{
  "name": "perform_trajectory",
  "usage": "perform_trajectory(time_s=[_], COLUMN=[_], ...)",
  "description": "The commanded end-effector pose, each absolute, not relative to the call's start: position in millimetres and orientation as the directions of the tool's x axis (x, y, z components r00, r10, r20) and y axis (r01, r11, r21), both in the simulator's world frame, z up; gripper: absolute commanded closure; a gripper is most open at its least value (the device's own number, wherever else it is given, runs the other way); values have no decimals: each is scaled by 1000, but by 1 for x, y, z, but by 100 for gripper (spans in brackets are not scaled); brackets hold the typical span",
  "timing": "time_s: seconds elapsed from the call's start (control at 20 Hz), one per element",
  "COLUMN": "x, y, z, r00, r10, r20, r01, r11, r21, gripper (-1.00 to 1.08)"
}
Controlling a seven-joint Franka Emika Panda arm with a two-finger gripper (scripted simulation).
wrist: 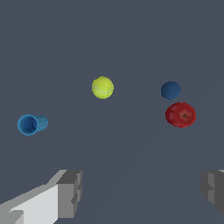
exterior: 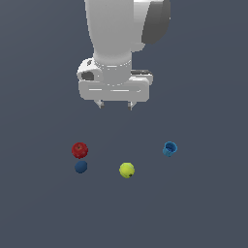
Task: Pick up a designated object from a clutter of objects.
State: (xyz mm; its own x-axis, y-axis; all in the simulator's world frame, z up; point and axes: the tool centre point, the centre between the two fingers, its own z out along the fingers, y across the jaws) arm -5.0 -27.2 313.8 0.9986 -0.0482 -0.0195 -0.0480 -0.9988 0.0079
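A small yellow-green ball rests on the dark grey floor in the middle of the clutter. My gripper hangs well above the floor, behind the ball in the exterior view, open, with nothing between its fingers. The clutter also holds a red apple-like ball, a dark blue ball close beside it, and a bright blue cup-like piece standing upright.
The red ball and the dark blue ball sit at the exterior view's left of the yellow-green ball, the blue cup at its right. All items lie apart from one another on the flat grey floor.
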Motion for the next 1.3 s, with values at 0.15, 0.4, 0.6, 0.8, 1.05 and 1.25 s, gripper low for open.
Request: perform_trajectory(time_s=[0.15,0.4,0.6,0.8,1.05,1.25], x=[-6,-11,-12,-10,-4,4], y=[-30,-43,-44,-44,-43,-42], z=[313,312,312,311,304,295], r00=[999,998,998,999,999,996], r10=[-47,-44,-45,-34,14,79], r20=[-23,-36,-37,-37,-38,-40], r01=[-47,-44,-45,-33,15,80], r11=[-999,-999,-999,-999,-1000,-997], r21=[8,10,10,11,16,23], gripper=[-92,-92,-92,-92,-92,-92])
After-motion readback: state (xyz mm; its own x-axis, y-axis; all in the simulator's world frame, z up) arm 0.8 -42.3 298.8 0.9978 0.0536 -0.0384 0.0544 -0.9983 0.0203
